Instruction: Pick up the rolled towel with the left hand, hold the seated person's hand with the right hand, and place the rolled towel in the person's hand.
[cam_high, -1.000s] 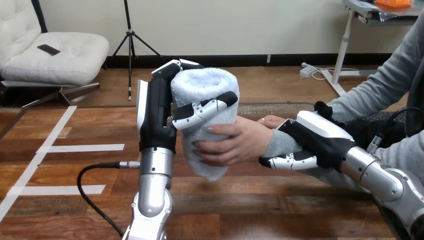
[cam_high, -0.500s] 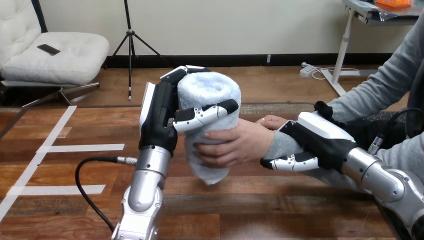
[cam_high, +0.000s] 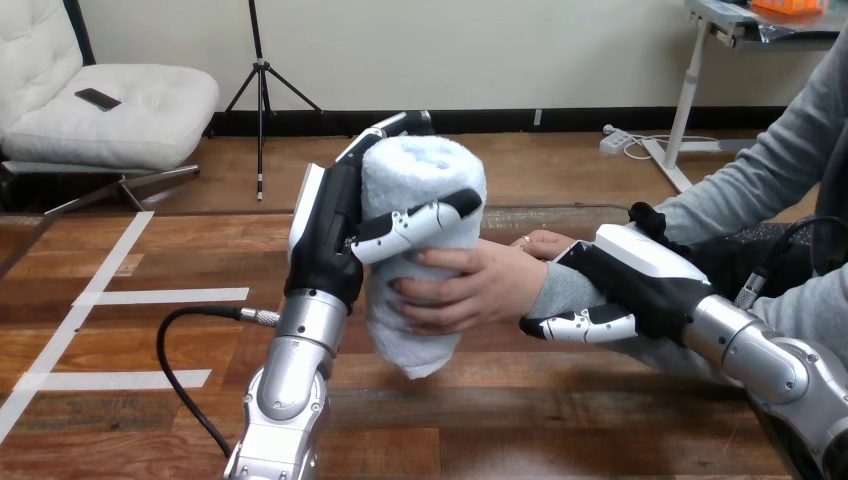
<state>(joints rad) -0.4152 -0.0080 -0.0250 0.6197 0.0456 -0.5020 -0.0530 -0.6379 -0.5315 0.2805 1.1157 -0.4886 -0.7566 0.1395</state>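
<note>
A white rolled towel (cam_high: 425, 200) stands upright above the table's middle. My left hand (cam_high: 335, 225) is opening around it, thumb across its front and fingers behind its top. The person's hand (cam_high: 470, 285) comes in from the right and curls round the towel's lower half, just under my thumb. My right hand (cam_high: 625, 275) is shut on the person's wrist, with its fingers wrapped over the grey sleeve (cam_high: 565, 285) and its thumb underneath.
The wooden table (cam_high: 560, 420) carries white tape strips (cam_high: 170, 296) at the left. A black cable (cam_high: 195, 340) loops beside my left forearm. The person's other hand (cam_high: 540, 240) rests behind the held wrist.
My left hand has tilted and shifted slightly right with the towel, loosening its hold on it while the person's fingers stay curled around it. My right hand has stayed on the wrist.
</note>
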